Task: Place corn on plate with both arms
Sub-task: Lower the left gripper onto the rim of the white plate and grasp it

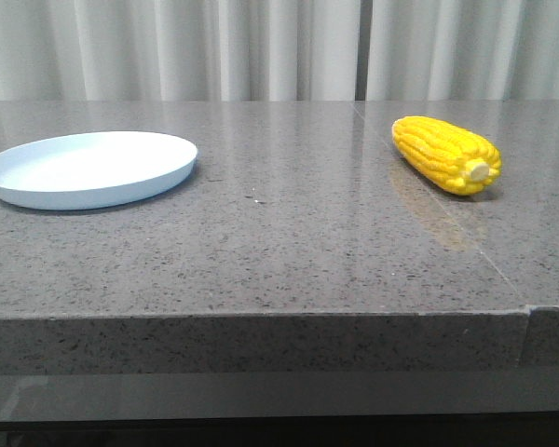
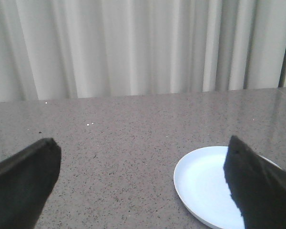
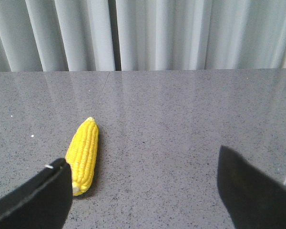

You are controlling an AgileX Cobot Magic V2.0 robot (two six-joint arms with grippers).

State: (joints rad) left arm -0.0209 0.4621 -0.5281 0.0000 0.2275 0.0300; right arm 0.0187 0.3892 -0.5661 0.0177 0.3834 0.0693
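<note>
The yellow corn (image 1: 445, 153) lies on the grey stone table at the right, its pale stub end toward the camera. The pale blue plate (image 1: 86, 168) sits empty at the left. Neither arm shows in the front view. In the left wrist view my left gripper (image 2: 143, 157) is open and empty over bare table, and the plate (image 2: 205, 183) lies partly behind one of its fingers (image 2: 257, 186). In the right wrist view my right gripper (image 3: 143, 176) is open and empty, and the corn (image 3: 85, 151) lies on the table just beyond one of its fingers (image 3: 38, 200).
The grey speckled table (image 1: 289, 242) has a front edge close to the camera and a seam at the right. White curtains (image 1: 261, 47) hang behind the table's far edge.
</note>
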